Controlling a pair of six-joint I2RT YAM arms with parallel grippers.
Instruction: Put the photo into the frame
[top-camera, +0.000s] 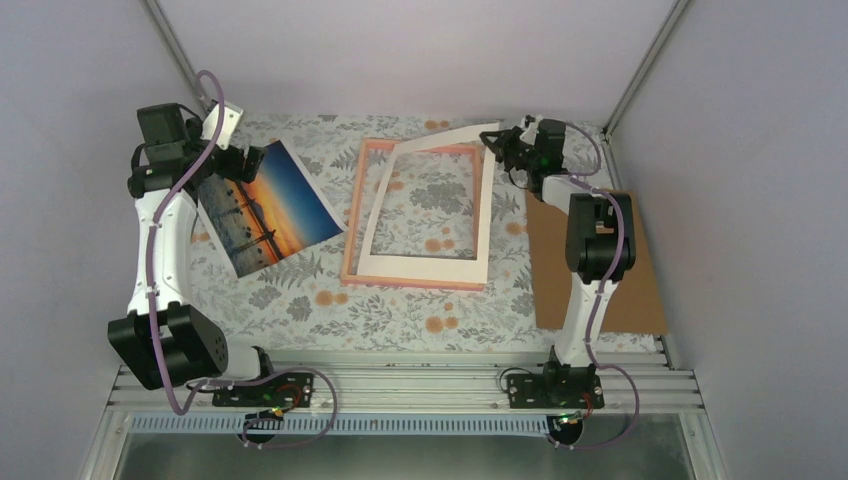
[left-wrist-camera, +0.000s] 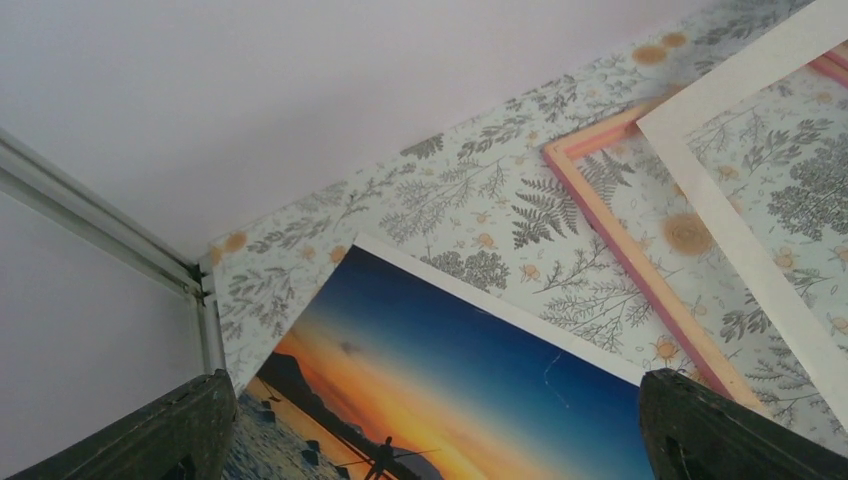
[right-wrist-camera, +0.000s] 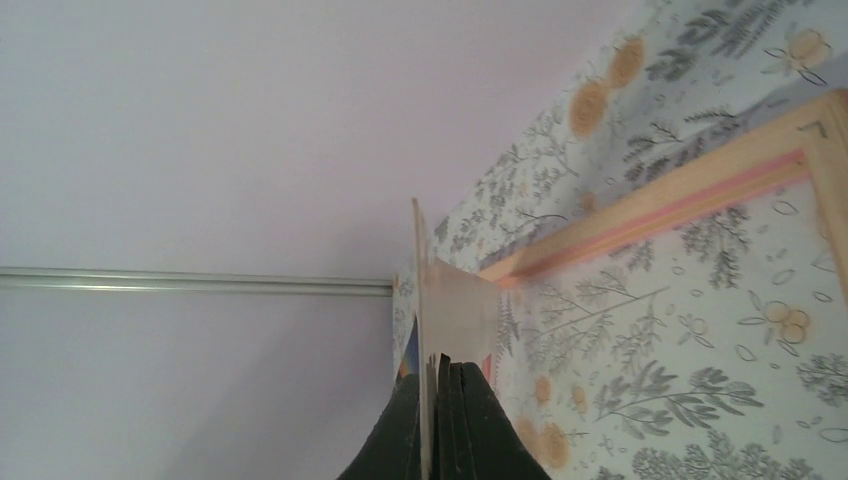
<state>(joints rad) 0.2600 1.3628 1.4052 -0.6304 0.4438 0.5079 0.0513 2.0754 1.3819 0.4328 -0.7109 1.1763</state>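
The right gripper (right-wrist-camera: 437, 372) has its jaws pressed together on the thin edge of a cream-white mat board (top-camera: 420, 268), seen edge-on in the right wrist view. It pinches the board at its far right corner, close to the far edge of the worktop (top-camera: 400, 310), and holds that corner up off the surface. The rest of the board slopes down into the pink frame (top-camera: 350, 215). Its near edge lies just inside the frame's near rail, and its right side runs over the frame's right rail. The frame lies flat at the middle of the worktop. Inside it is only the mat board, and the flowered cloth shows through the board's window.

The left gripper (left-wrist-camera: 435, 400) is spread wide, with one dark finger (left-wrist-camera: 190, 430) at each side of the left wrist view, and it grips nothing. It hangs over the far left corner of the photo (top-camera: 265, 205); whether it touches the print I cannot tell.

The photo lies flat and face up near the worktop's left edge, beside the frame and turned askew to it. It shows deep blue sky, an orange horizon, dark water and small dark figures, with a white border.

A brown backing board (top-camera: 600, 290) lies along the right edge, partly under the right arm.
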